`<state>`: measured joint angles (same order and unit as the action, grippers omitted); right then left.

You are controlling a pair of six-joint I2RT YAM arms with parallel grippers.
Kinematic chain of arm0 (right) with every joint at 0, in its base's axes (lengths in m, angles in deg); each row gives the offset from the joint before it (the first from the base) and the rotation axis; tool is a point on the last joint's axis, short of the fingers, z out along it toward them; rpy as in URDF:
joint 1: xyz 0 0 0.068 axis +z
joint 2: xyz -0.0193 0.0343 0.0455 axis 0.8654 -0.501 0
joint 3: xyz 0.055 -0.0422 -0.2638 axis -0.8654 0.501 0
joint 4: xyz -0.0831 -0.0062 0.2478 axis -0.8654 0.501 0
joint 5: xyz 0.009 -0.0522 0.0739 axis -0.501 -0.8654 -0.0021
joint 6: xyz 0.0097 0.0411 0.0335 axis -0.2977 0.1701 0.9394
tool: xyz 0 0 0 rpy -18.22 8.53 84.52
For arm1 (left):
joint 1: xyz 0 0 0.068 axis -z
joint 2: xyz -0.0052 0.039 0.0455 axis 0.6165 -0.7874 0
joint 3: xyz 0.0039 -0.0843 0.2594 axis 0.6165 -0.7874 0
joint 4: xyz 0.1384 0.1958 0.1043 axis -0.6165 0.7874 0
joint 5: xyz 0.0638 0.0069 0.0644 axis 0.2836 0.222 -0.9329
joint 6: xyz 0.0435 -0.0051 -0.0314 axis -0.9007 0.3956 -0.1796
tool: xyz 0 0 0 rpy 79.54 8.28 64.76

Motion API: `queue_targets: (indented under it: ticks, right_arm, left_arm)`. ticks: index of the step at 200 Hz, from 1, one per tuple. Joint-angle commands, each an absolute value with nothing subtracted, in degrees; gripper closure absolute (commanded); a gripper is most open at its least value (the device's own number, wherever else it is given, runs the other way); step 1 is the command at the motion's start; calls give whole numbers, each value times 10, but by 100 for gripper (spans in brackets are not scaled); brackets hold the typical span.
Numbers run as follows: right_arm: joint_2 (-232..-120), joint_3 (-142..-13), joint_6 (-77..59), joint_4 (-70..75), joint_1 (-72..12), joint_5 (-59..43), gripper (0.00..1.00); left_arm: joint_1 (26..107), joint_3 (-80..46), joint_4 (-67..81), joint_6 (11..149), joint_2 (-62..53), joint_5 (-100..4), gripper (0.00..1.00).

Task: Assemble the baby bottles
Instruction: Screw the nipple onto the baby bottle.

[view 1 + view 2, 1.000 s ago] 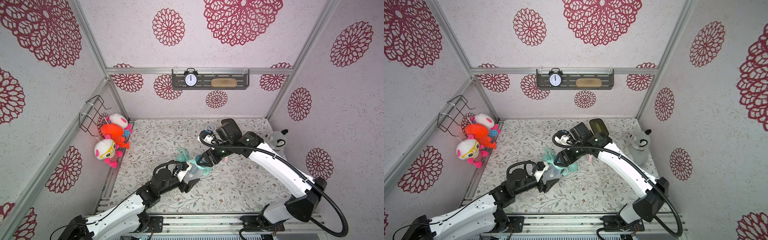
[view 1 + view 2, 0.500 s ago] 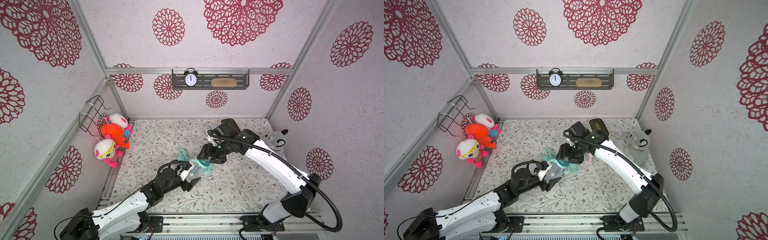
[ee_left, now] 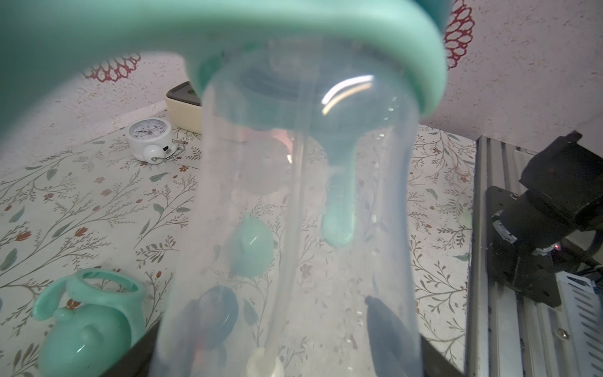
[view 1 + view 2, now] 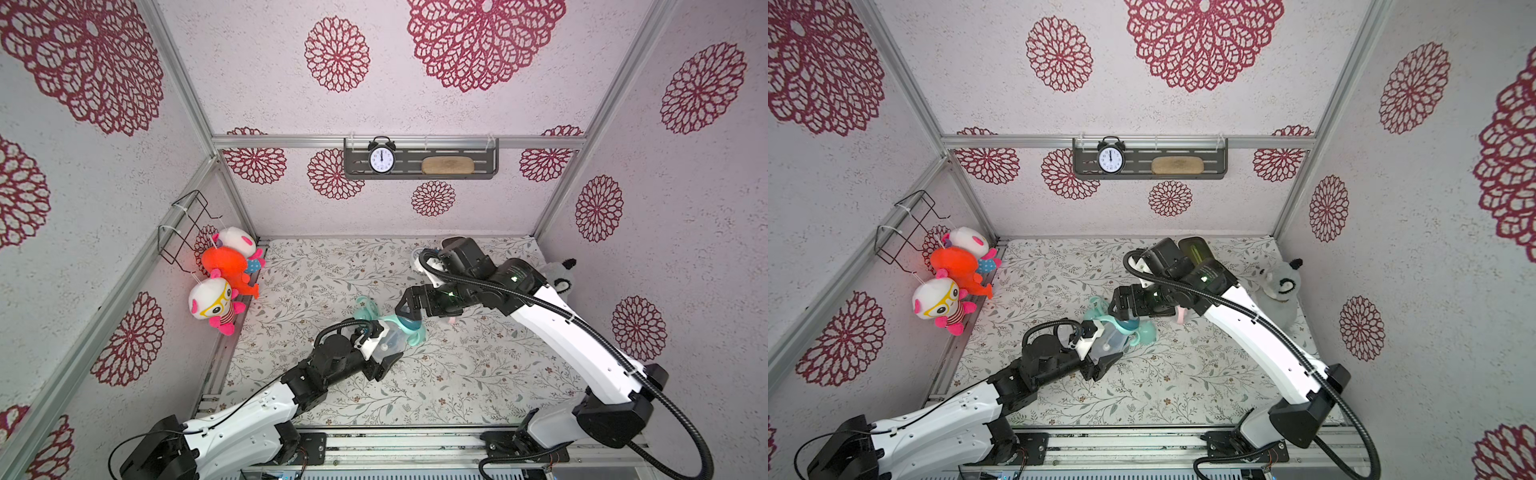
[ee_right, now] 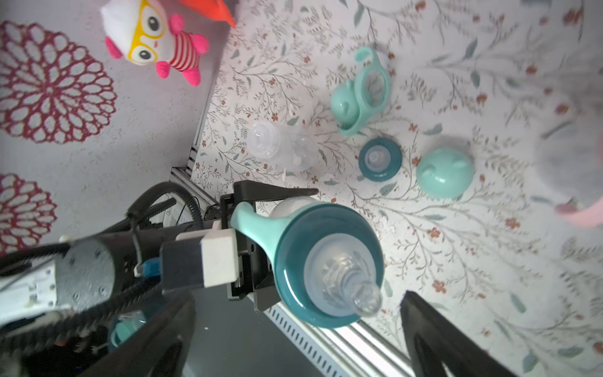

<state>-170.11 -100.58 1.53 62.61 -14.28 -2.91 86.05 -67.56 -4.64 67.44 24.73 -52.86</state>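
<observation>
The left fingers (image 5: 280, 193) clench a clear plastic bottle (image 3: 293, 212) with round teal collar (image 5: 290, 248); right fingers (image 5: 434, 333) gape.

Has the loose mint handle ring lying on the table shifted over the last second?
No. In both top views the loose mint handle ring keeps its spot on the table, equally far from the orange plush.

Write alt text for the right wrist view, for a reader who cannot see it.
The left gripper holds a clear baby bottle with a teal nipple collar. On the floral table lie a second clear bottle, a mint handle ring, a loose teal collar and a mint dome cap.
</observation>
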Motion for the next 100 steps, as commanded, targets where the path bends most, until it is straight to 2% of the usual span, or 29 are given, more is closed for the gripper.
queue_targets:
  ticks: [1,35,100]
  right_arm:
    - [-1659,-999,-137,603,-146,-15,3]
    - [-1646,-963,-254,606,-156,64,5]
    - [-1658,-946,-305,603,-171,162,9]
  left_arm:
    - [849,-659,-63,678,269,-474,100]
    - [827,-659,-52,701,292,-408,100]
    - [789,-657,-58,738,309,-282,100]
